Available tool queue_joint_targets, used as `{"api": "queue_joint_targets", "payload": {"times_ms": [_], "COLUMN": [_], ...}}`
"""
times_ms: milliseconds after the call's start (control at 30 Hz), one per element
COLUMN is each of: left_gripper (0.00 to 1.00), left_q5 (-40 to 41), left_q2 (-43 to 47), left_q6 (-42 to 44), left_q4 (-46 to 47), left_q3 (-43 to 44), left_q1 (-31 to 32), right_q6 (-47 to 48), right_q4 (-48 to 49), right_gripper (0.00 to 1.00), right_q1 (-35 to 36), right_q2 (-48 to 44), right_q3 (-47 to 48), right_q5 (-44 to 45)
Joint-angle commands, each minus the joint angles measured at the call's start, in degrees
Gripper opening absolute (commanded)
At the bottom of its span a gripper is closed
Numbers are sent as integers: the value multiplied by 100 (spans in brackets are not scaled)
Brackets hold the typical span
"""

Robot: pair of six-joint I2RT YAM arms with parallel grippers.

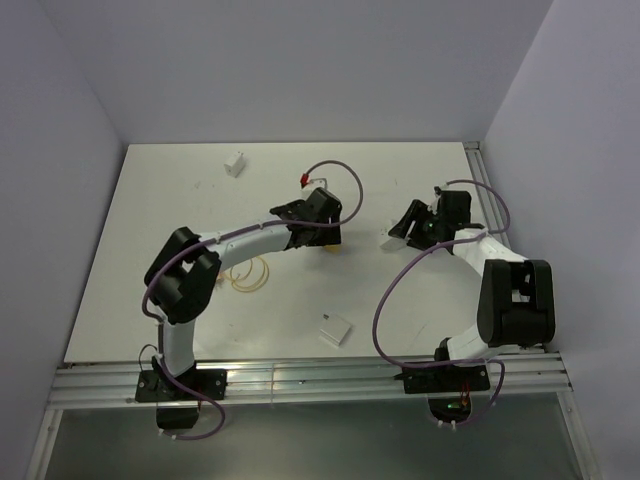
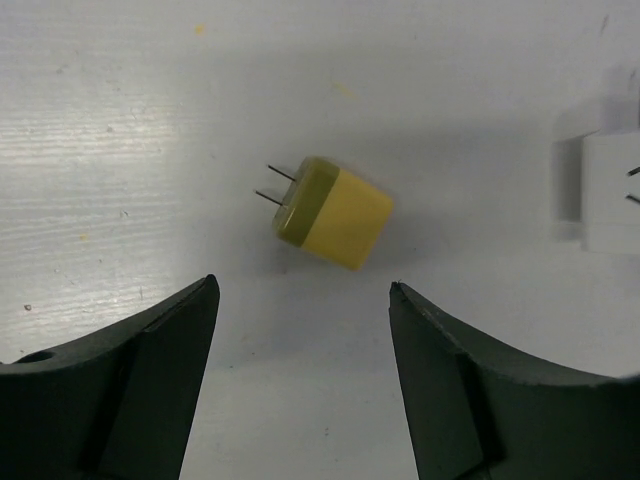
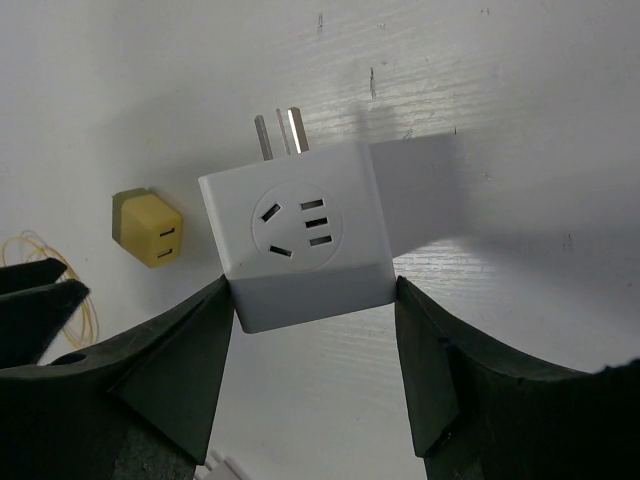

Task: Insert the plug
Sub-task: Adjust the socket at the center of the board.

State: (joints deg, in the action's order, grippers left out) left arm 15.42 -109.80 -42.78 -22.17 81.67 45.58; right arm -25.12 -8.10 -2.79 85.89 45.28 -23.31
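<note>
A small yellow plug point(image 2: 335, 213) lies on the white table with its two prongs pointing left. It also shows in the top view point(image 1: 334, 247) and the right wrist view point(image 3: 150, 228). My left gripper point(image 2: 303, 285) is open and empty, its fingers apart just short of the plug. My right gripper point(image 3: 312, 290) is shut on a white cube socket adapter point(image 3: 300, 235), with the socket face towards the camera and its own prongs pointing away. The adapter sits at the right edge of the left wrist view point(image 2: 610, 190) and right of the plug in the top view point(image 1: 392, 241).
Yellow rubber-band loops point(image 1: 250, 275) lie by the left arm. A flat white piece point(image 1: 335, 328) lies near the front edge. A small white block point(image 1: 236, 163) lies at the back. Walls enclose the table.
</note>
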Motion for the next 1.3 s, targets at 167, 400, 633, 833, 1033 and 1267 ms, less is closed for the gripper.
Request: {"api": "queue_joint_targets", "payload": {"times_ms": [167, 400, 633, 833, 1033, 1267], "left_gripper": [73, 73, 72, 71, 70, 64], "left_q5": [1041, 1472, 1569, 1622, 1613, 1543], "left_q2": [-577, -788, -1131, -1272, -1404, -1430], "left_q6": [297, 385, 569, 640, 728, 745], "left_q4": [-287, -217, -235, -261, -279, -226], "left_q3": [578, 824, 1211, 1325, 1413, 1352], "left_q1": [381, 566, 636, 636, 636, 636], "right_q6": [52, -54, -63, -54, -63, -10], "right_q4": [-105, 45, -96, -96, -87, -139], "right_gripper": [8, 9, 12, 22, 27, 28], "right_q1": [-90, -231, -354, -433, -468, -468], "right_q2": [-63, 68, 227, 244, 315, 262], "right_q3": [-300, -379, -379, -458, -476, -450], "right_q5": [354, 169, 424, 477, 503, 477]}}
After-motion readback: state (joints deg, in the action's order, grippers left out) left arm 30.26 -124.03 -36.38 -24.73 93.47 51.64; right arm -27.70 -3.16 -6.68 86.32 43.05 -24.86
